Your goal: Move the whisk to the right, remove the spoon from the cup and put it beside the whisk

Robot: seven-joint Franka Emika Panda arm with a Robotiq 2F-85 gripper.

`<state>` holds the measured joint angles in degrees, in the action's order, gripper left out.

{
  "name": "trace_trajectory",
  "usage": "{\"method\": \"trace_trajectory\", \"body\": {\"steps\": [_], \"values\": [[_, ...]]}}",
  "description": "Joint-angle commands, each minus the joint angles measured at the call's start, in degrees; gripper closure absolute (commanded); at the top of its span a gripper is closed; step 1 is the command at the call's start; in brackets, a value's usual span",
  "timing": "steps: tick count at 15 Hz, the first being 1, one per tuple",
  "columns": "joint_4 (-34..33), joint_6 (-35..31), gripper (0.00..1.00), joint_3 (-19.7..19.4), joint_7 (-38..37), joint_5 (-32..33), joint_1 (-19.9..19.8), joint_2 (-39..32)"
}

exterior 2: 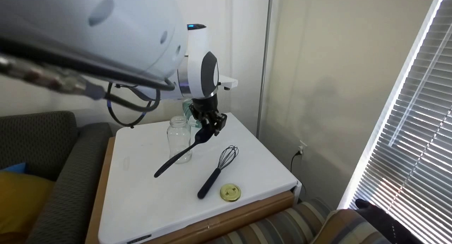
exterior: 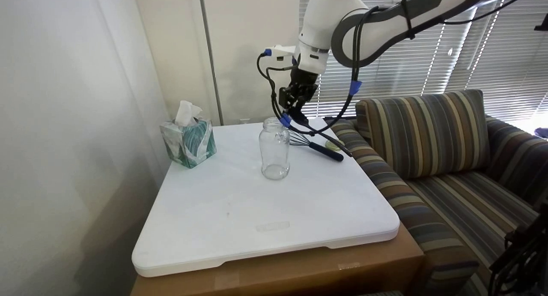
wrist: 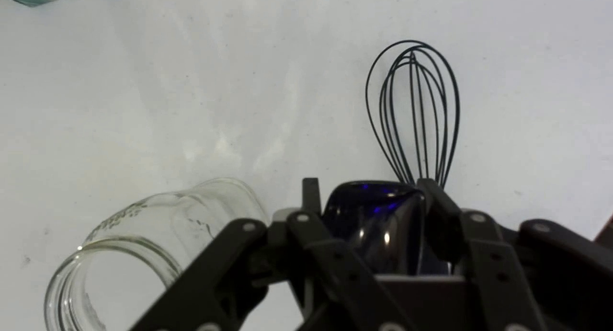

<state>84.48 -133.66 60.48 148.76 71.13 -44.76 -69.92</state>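
In an exterior view, a gold lid (exterior 2: 230, 192) lies nearest on the desk (exterior 2: 141, 205), the whisk (exterior 2: 214, 175) just beside it at eleven o'clock. At twelve from the whisk, the end effector (wrist: 371, 198) pinches the black spoon (exterior 2: 203, 136) by its bowl above the desk, handle slanting down toward eight. Farther back, the glass jar (exterior 2: 178, 140) stands upright at the whisk's ten o'clock, a tissue box (exterior 2: 194, 121) behind at one.

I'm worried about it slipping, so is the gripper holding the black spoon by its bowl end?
Yes, the wrist view shows the gripper closed on the bowl of the spoon, whose handle slants downward in both exterior views.
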Motion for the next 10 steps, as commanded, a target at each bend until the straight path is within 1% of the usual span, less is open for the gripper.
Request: {"method": "trace_trajectory", "body": {"steps": [1,6,10], "values": [[1.36,2.77,0.73,4.70,0.75,3.89,-3.58,-4.90],[0.96,6.26,0.73,7.19,0.74,6.74,-4.34,-9.10],[-0.39,10.78,0.73,8.88,0.74,8.66,-3.27,-11.78]]}}
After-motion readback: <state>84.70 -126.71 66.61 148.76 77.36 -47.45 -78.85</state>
